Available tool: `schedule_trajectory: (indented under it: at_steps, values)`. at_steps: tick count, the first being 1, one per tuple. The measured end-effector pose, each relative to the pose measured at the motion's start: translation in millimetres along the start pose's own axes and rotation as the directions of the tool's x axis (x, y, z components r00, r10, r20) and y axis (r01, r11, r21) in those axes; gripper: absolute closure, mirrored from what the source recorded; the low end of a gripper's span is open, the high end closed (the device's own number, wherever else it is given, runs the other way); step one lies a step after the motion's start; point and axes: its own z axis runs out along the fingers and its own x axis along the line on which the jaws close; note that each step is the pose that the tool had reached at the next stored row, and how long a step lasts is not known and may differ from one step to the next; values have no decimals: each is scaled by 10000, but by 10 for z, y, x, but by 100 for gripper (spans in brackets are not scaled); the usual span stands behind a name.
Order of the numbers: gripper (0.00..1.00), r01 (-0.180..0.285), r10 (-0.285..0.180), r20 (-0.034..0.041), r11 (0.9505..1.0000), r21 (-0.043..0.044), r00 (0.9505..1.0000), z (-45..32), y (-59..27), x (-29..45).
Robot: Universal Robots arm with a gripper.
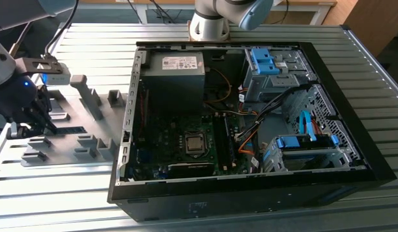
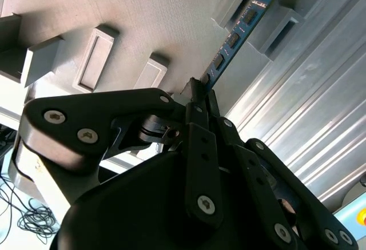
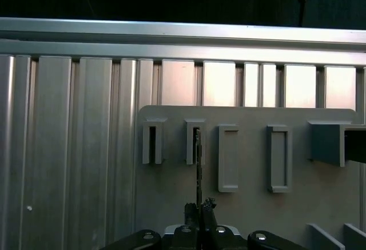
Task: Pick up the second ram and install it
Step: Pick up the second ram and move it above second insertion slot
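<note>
The claw [image 1: 49, 128] is at the 9 o'clock side of the exterior view, over the grey fixture plate [image 1: 83, 116] that lies on the ribbed metal desk [image 1: 96, 43]. It is well apart from the open case [image 1: 250, 198], which lies toward 3 o'clock from the plate.

In both wrist views the claw [image 2: 199, 87] [image 3: 199, 207] is narrow, its fingers pinched on the near end of the ram [image 2: 235, 32]. The second wrist view shows the ram's blue-green face with a row of dark chips. It runs straight out from the fingertips across the plate [image 2: 160, 15]. In the first wrist view the ram [image 3: 198, 164] shows edge-on as a thin dark line, and its far end reaches a slotted grey block [image 3: 189, 141] on the plate [image 3: 171, 204]. In the exterior view the ram [image 1: 71, 129] is a short dark strip just beside the claw, on its 3 o'clock side. I cannot tell whether it rests on the plate or hangs just above it.

Inside the case, the motherboard [image 1: 160, 140] lies at 6 o'clock from the power supply [image 1: 175, 67].
</note>
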Motion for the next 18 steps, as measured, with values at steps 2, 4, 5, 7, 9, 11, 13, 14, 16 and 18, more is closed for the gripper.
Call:
schedule_trajectory:
  at_steps: [2, 4, 5, 7, 9, 11, 13, 14, 16, 18]
  values:
    - [86, 0, 0, -1, 10000, -1, 10000, -5, 0, 0]
    - [86, 0, 0, -1, 10000, -1, 10000, -9, 0, 0]
    - [86, 0, 0, -1, 10000, -1, 10000, -11, 0, 0]
    - [86, 0, 0, 0, 10000, -1, 10000, -16, 0, 0]
    - [86, 0, 0, -1, 10000, -1, 10000, -22, 0, -1]
    - [86, 0, 0, -1, 10000, -2, 10000, -27, 0, -1]
    - [86, 1, -1, -1, 10000, -1, 10000, -32, 0, -1]
    - [86, 0, 0, 0, 10000, -1, 10000, -34, 0, -1]
    - [86, 0, 0, -1, 10000, -2, 10000, -42, 0, -1]
    - [86, 0, 0, -1, 10000, -1, 10000, -47, 0, -1]
